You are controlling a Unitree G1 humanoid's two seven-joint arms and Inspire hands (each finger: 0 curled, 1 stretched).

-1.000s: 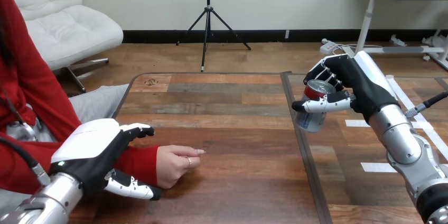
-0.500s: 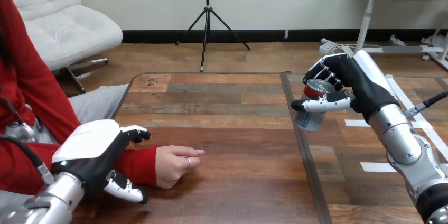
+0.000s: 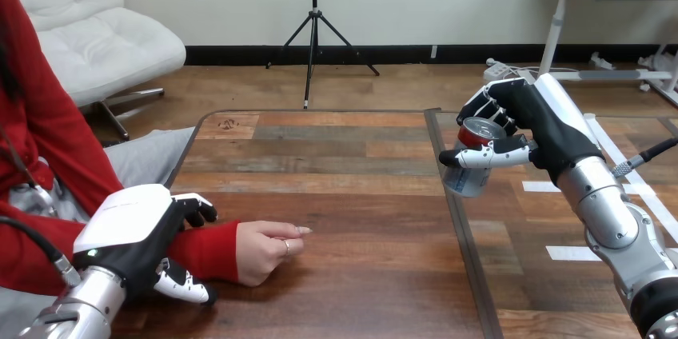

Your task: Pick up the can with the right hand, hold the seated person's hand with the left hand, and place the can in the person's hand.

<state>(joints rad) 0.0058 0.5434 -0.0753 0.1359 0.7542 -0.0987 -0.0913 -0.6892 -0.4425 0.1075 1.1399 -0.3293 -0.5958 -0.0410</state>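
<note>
Person's hand (image 3: 268, 249) on wooden table (image 3: 344, 155); left hand (image 3: 132, 231) closing round its wrist, just left; metal can (image 3: 470, 177) in right hand (image 3: 544, 135), well right.

right hand (image 3: 545, 136) gripping can (image 3: 470, 179), left hand (image 3: 132, 231) closing round person's wrist (image 3: 210, 249)

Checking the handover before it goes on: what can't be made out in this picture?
- Head view, left hand: whether it grips or just lies over the red sleeve; its white back covers the contact.
- Head view, person's hand: the palm, hidden behind its own curled fingers.
- Head view, can: much of its side, covered by the right hand; the lid is too small to tell if opened.
</note>
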